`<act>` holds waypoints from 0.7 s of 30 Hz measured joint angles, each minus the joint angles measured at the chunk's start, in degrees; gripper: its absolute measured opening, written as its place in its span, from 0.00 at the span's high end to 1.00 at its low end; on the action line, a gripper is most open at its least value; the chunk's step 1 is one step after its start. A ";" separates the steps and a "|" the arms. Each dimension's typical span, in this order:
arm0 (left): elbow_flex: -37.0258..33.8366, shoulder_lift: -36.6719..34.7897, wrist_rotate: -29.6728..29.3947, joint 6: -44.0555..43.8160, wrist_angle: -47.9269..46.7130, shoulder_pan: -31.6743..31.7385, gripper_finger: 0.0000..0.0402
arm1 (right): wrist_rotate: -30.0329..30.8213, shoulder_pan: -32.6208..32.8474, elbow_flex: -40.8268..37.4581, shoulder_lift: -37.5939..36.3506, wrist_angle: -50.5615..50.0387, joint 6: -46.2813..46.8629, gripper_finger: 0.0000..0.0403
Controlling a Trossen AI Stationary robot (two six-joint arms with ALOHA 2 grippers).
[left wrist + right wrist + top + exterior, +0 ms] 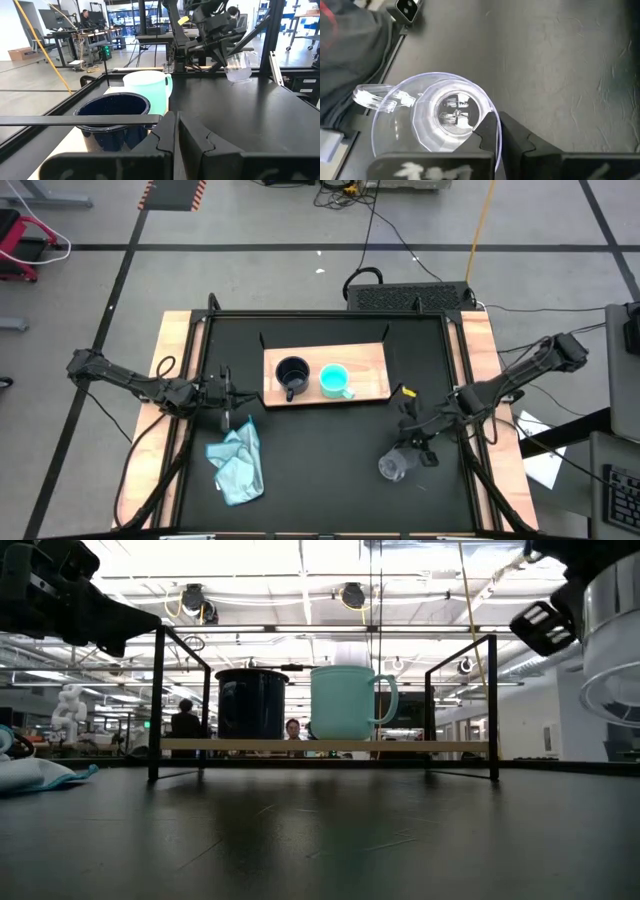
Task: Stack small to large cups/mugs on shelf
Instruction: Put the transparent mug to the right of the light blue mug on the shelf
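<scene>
Cloth (237,461), light blue and crumpled, lay at the near left of the black table (330,470). At the near right, the right gripper (410,448) was clamped on the rim of the clear glass cup (392,466), one finger inside the cup and one outside; in the left wrist view the cup (238,67) hung tilted in that grip, clear of the tabletop. The right wrist view looked straight down into the cup (440,117), with its clear handle (375,98) sticking out to one side. Farther back on the left, the left gripper (228,392) hovered just beside the left end of the shelf (370,365), its fingers (167,142) closed together on nothing. On the wooden shelf toward the far middle of the table stood the dark mug (291,373) on the left and the turquoise mug (334,380) to its right, both upright and close together. From table height, the dark mug (250,703) and the turquoise mug (345,700) sat side by side on the raised board (440,746). Beyond the table, people (185,720) sat in the room behind.
</scene>
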 joint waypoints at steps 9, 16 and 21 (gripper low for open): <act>0.00 0.00 0.00 0.01 0.02 0.01 0.94 | 1.69 0.22 -9.44 -8.32 7.83 -0.25 1.00; 0.00 0.00 -0.09 -0.05 0.05 0.01 0.94 | 4.72 0.22 -12.30 -11.40 11.32 -2.83 1.00; 0.00 0.00 -0.09 -0.09 0.04 0.01 0.94 | 5.61 0.15 -12.29 -12.35 14.18 -7.61 1.00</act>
